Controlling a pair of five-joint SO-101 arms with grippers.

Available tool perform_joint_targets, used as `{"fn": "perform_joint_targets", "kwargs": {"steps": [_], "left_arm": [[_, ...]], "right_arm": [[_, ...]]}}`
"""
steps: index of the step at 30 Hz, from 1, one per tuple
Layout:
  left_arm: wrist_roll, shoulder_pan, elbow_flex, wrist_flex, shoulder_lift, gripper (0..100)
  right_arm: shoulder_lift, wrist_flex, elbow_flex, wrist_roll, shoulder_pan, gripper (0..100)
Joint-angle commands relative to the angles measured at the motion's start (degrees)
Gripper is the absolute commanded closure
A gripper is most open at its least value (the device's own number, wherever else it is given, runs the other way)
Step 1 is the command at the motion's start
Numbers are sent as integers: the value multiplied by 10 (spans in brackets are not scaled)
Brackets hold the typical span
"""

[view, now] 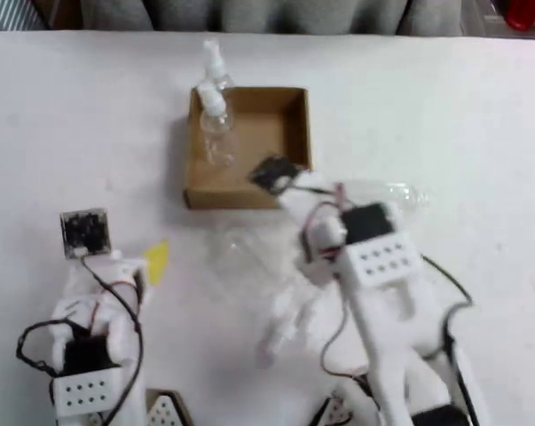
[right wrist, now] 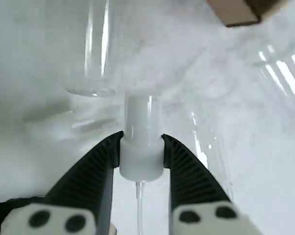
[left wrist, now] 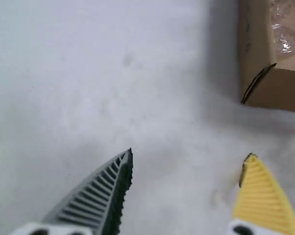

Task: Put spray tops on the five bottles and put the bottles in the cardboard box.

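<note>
- Off the near right corner of the cardboard box (view: 247,146), mid-table: right gripper (right wrist: 141,139) clamped on a white spray top (right wrist: 141,115). Fingers sit on its collar and the dip tube runs back between them.
- Just past the held top: uncapped clear bottle (right wrist: 95,49), base facing the gripper. Second clear bottle (right wrist: 211,152) right beside it. Both lie on their sides.
- Box sits toward the table's far edge, about centre. Capped bottle (view: 216,120) is inside, against its left wall.
- Another capped bottle (view: 214,58) at the box's far left corner; inside or behind, can't tell.
- Lying bottle (view: 391,193) on the table, right of the box.
- Loose white tops (view: 280,328) toward the near edge, between the arms.
- Left gripper (left wrist: 190,155) by the near left corner, fingers spread wide, nothing between them.
</note>
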State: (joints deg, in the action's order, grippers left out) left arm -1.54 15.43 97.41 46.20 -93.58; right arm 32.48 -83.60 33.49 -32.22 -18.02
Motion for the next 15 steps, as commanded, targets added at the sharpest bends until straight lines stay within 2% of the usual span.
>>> {"fn": "perform_joint_targets", "kwargs": {"steps": [1,6,10,15], "left_arm": [[-8,-14,-2,-18,-9,669],[-7,-18,-2,-4,-11,669],[-14,-83,-2,-4,-11,669],[-113,-145,-2,-4,-11,669]], "right_arm": [[63,-44,-26,-24,80,982],[84,-67,-25,-128,258,981],[62,-22,-18,-211,415,981],[17,80,23,-276,538,981]]}}
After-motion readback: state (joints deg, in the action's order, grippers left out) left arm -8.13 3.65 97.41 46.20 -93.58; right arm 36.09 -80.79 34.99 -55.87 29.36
